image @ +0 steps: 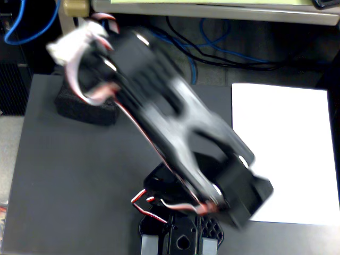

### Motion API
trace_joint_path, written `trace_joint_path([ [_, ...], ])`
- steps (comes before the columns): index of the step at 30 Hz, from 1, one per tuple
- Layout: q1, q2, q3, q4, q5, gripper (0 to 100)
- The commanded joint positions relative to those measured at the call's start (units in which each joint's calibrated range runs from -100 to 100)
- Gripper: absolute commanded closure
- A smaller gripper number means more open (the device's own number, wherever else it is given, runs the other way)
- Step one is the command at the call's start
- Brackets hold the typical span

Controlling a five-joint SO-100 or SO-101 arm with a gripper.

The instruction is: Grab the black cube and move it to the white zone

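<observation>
Item 1: the black cube [79, 110]. Rough, dark foam block lying on the dark grey worktop [69, 180] at its upper left in the fixed view. Only the lower and left portions show; the rest is covered by the arm. The visible part is wider than tall in the picture, so the long axis appears to run roughly left to right, about parallel to the worktop's far edge. Exact facing cannot be told. No label or writing is visible on it.

Item 2: the white zone [287, 149]. Plain white rectangular sheet lying flat at the right side of the worktop, long side running top to bottom in the view. Unmarked. Its lower left corner is hidden by the arm. It lies well apart from the block, with the arm between them.

Item 3: the arm [180, 138]. Black body with red and white wiring, heavily motion-blurred, stretching from its base at bottom centre diagonally to the upper left. No brand text is readable.

Item 4: the end effector [87, 69]. Blurred pale and black shapes directly above the block in the picture, overlapping its top edge. Whether it is open, closed or touching the block cannot be told.

Item 5: blue and black cables [212, 48] behind the worktop.
</observation>
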Motion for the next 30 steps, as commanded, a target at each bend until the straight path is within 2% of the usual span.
trace_joint_path([
  [1,-6.30,21.12,-15.59,-0.58,-5.26,97],
  [3,-6.45,27.51,-16.86,0.88,-8.93,97],
  [6,-5.19,28.51,-16.95,0.97,-12.02,97],
  [9,8.79,28.18,-18.49,4.74,-11.76,97],
  [11,11.80,28.18,-20.94,8.34,-11.76,97],
  [16,11.21,29.19,-19.94,8.69,-11.65,97],
  [20,4.59,29.19,-14.50,6.37,-11.65,97],
  [25,4.45,28.26,-11.87,10.92,-12.02,97],
  [30,4.45,28.18,-12.69,10.23,-12.12,96],
])
